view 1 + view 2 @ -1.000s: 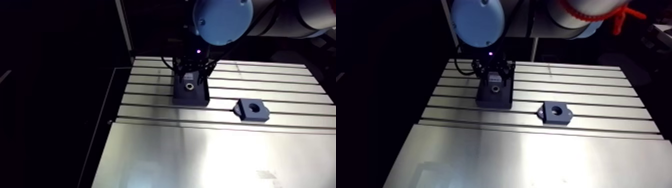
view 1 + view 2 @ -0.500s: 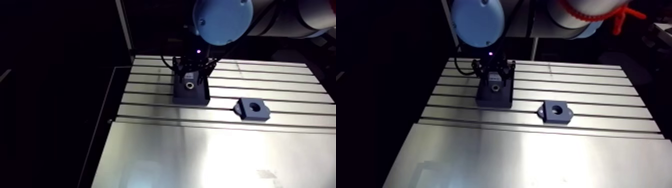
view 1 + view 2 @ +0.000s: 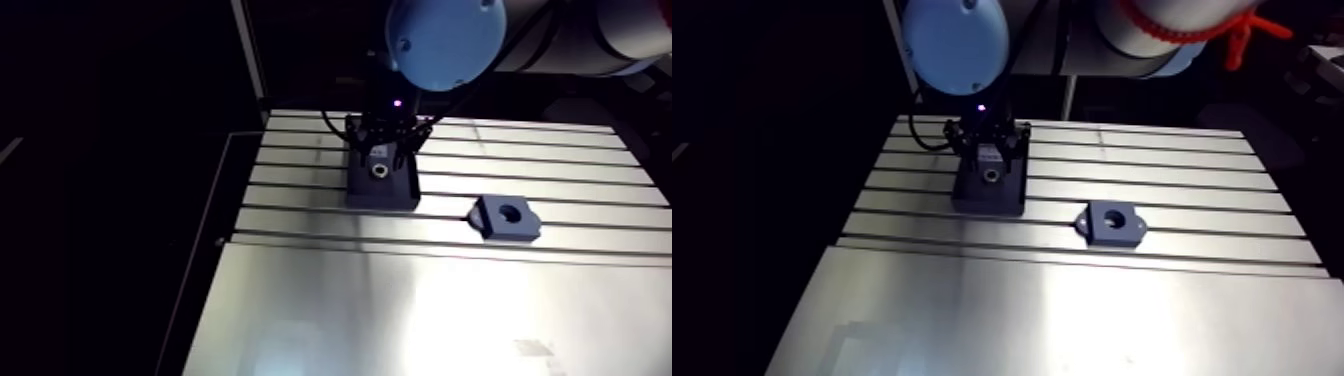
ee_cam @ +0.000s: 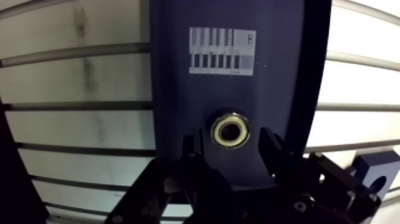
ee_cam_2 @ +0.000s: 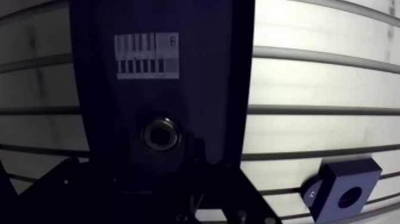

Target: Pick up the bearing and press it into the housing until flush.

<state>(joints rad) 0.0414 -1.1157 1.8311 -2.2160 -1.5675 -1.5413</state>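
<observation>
End effector (image 4: 231, 139) hangs low over a dark block (image 4: 178, 77) on the slotted desk (image 3: 400, 310), left of centre on the desk in the arm view. Bearing (image 4: 231, 130) sits in a round seat in the top of the block. It is a brass-coloured ring with a dark bore, lying flat with the bore facing up. Wrist view: the two fingers (image 4: 193, 149) stand wide apart, one on each side of the bearing, with a clear gap to the ring on both sides, so the end effector is spread and gripping nothing. Cannot tell how high the fingertips are above the block face. A white label (image 4: 222, 50) with black bars is on the block's top, ahead of the bearing, well apart from it. Housing (image 3: 1110, 224) is a separate dark block with a round hole in its top face. It lies flat on the desk to the right of the bearing's block and a bit nearer, across a couple of slots, not touching it. Housing bore looks empty. Bearing and housing are well apart.
</observation>
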